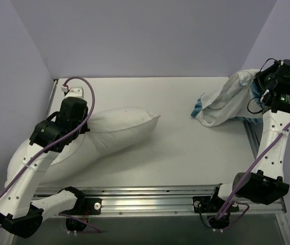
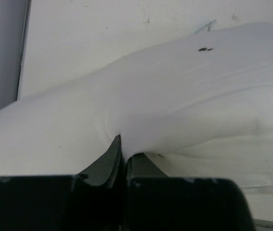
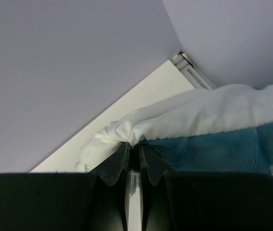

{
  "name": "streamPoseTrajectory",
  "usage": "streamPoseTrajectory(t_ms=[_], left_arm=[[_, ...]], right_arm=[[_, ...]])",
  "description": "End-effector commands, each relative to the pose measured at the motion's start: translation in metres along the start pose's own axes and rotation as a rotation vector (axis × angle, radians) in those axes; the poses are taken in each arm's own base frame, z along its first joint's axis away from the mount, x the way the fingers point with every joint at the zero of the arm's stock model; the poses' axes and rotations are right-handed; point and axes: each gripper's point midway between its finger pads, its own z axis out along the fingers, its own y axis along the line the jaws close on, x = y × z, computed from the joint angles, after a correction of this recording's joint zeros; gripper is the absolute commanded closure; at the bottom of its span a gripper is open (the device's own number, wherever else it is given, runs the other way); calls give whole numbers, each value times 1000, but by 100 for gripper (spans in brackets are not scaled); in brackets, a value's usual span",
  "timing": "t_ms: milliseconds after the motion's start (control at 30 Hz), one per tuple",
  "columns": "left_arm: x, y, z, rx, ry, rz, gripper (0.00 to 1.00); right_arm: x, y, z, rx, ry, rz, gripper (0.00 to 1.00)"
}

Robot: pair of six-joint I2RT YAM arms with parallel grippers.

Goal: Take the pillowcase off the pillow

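Over on the left side of the table (image 1: 186,163), the left gripper (image 2: 124,150) has its jaws pinched tight on a fold of the pillow (image 1: 122,130). That one hangs plump and plain white over the tabletop, running from the near left toward the middle. Far right corner is where the pillowcase (image 1: 221,102) sits: the right gripper (image 3: 132,148) is clamped on a bunched bit of it and holds it up, white cloth and some blue fabric draping down to the table. Pillowcase and pillow are well apart, pillow fully out of the cover.
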Motion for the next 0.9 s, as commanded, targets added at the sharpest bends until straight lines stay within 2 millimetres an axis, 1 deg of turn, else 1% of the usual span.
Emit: streamPoseTrajectory(t_ms=[0,33,67,100,133,167,200,233,267,300,333,367,400,433,467,500,533,567,600,633,667,700,733,767,800,833,867], left_arm=[[-66,-10,8,-13,-168,-108,98],[-76,-11,10,-16,-183,-125,98],[-79,-19,25,-22,-161,-128,98],[-87,-23,33,-22,-174,-149,98],[-93,-27,38,-16,-180,-160,98],[-92,-36,53,-16,-158,-157,98],[-98,-42,61,-9,-172,-170,98],[-99,-47,67,1,-169,-172,98],[-94,-55,81,4,-148,-160,98],[-95,-67,88,45,-146,-167,98],[-92,-73,95,62,-136,-163,98],[-80,-80,109,71,-103,-148,98],[-78,-87,115,92,-98,-151,98],[-71,-94,120,117,-78,-149,97],[-63,-98,129,122,-55,-147,91],[-51,-101,137,129,-31,-141,86],[-43,-106,140,147,-10,-140,80],[-37,-108,143,153,5,-145,74],[-28,-108,146,153,27,-143,64],[-25,-110,145,167,36,-148,59],[-28,-109,138,177,25,-161,53],[-28,-108,134,186,21,-169,36],[-29,-106,128,191,16,-176,28],[-37,-102,113,209,-17,-193,21],[-39,-99,105,213,-23,-196,10],[-45,-96,95,221,-41,-206,6],[-55,-88,77,231,-81,-219,4]], right_arm=[[-28,57,-6,-234,-69,-75,100],[-21,77,-8,-286,-56,-99,100],[-14,87,-7,-306,-46,-122,100],[-4,97,-7,-331,-30,-164,100],[17,116,-10,-380,18,-192,100],[36,124,-6,-403,64,-210,100],[63,125,-1,-411,122,-240,100],[83,128,0,-419,162,-259,100],[114,142,-6,-450,217,-287,100],[152,135,-1,-421,277,-308,100],[175,136,-2,-426,313,-317,99],[206,144,-9,-451,367,-330,99],[229,141,-9,-450,411,-325,98],[264,134,-10,-454,479,-326,96],[287,131,-12,-449,527,-314,94],[309,135,-22,-469,564,-330,90],[322,133,-22,-458,573,-336,82],[342,125,-25,-444,616,-351,78],[354,130,-34,-464,639,-373,73],[360,127,-39,-456,660,-391,61],[358,131,-44,-465,657,-409,55],[356,135,-49,-475,654,-422,48],[355,137,-58,-481,664,-441,34],[336,146,-63,-500,620,-440,27],[328,146,-68,-495,614,-445,17],[317,148,-72,-498,593,-443,14],[297,153,-79,-506,541,-435,11]])
